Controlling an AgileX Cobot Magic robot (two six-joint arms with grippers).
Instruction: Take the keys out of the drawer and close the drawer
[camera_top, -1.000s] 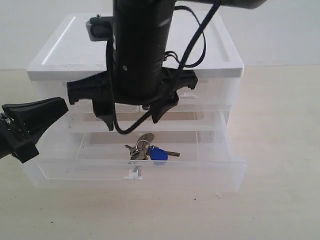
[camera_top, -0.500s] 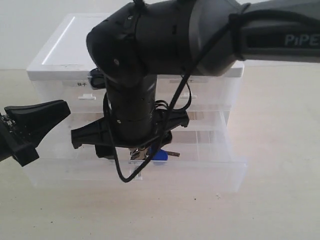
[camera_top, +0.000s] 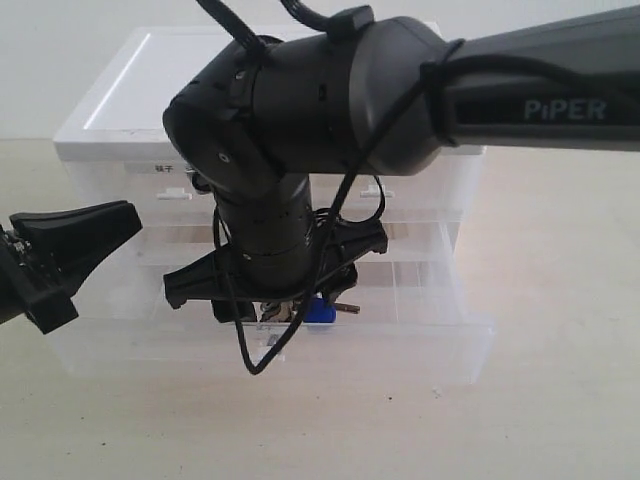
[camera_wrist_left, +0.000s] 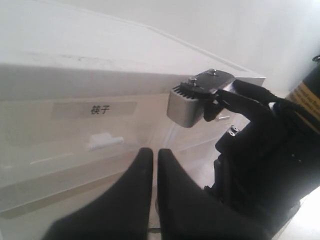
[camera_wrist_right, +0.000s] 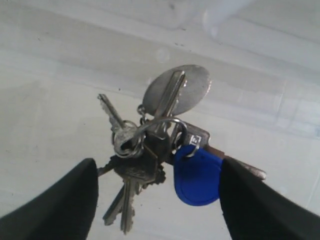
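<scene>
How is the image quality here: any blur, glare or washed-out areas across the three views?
Exterior view: soft, even light with no hard glare; the right arm blocks most of the keys. Left wrist view: whites look washed out, and the left pincer is close and blurred. Right wrist view: keys sharp, right pincer fingers dark and defocused.

Right gripper (camera_wrist_right: 157, 195) pointed straight down, its fingers spread wide — left gripper (camera_wrist_left: 155, 151) hovered apart, fingers pressed together.

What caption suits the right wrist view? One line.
Open right gripper straddling the keys on the floor of the drawer, fingers not yet closed.
</scene>
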